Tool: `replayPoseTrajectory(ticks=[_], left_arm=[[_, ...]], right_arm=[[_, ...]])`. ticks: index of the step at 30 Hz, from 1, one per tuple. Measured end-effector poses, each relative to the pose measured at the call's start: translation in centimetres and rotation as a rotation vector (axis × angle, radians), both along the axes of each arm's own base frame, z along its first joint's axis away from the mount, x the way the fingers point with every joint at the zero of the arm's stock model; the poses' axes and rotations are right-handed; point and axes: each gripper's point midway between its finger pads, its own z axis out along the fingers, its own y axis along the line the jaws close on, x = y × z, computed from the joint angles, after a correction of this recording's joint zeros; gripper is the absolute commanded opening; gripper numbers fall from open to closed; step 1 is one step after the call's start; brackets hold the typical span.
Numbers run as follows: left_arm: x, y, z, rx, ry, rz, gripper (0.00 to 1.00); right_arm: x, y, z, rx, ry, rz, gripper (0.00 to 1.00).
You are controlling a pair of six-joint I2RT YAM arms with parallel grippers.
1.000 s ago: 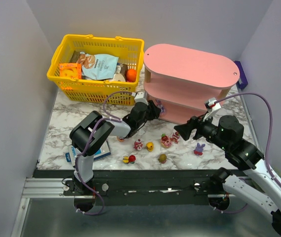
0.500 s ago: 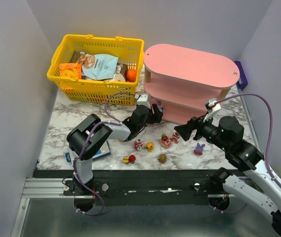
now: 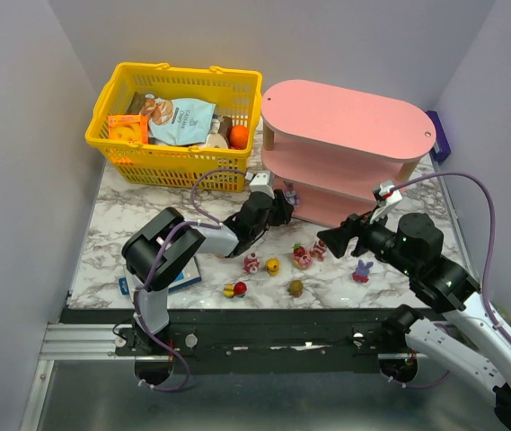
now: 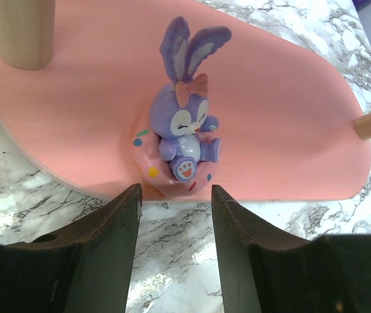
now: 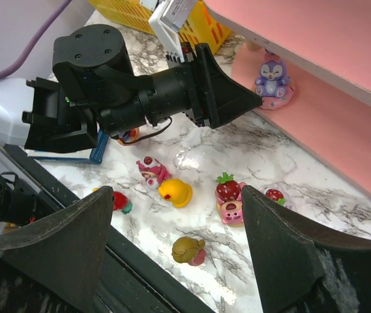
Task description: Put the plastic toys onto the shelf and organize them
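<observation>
Marble tabletop [image 3: 129, 215] bears the pink shelf [image 3: 354, 112]; left pincer [image 4: 175, 192] gapes before the purple bunny [image 4: 184, 130] on its lowest tier; right pincer [image 5: 175, 192] spread.

My left arm [image 3: 161, 247] shows chunky black joint housings between white links, with a lilac cable [image 3: 203, 176] looping off it. My right arm [image 3: 444, 278] has the same black housings and white links, and a second lilac cable [image 3: 489, 233]. The left fingers [image 4: 100, 254] and right fingers [image 5: 48, 248] are broad matte-black wedges.
</observation>
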Motion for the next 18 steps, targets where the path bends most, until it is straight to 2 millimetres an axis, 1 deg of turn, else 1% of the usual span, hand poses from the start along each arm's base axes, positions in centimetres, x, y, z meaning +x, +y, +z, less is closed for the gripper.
replayPoseTrajectory(ticks=[6, 11, 18], left_arm=[[0.28, 0.23, -0.82, 0.024, 0.010, 0.017, 0.55], [0.75, 0.32, -0.82, 0.028, 0.003, 0.039, 0.52], [0.92, 0.54, -0.84, 0.033, 0.001, 0.053, 0.50]], right_arm=[[0.05, -0.06, -0.01, -0.001, -0.001, -0.004, 0.86], [0.09, -0.10, -0.01, -0.002, -0.001, -0.008, 0.86], [0.14, -0.12, -0.05, -0.003, -0.001, -0.009, 0.86]])
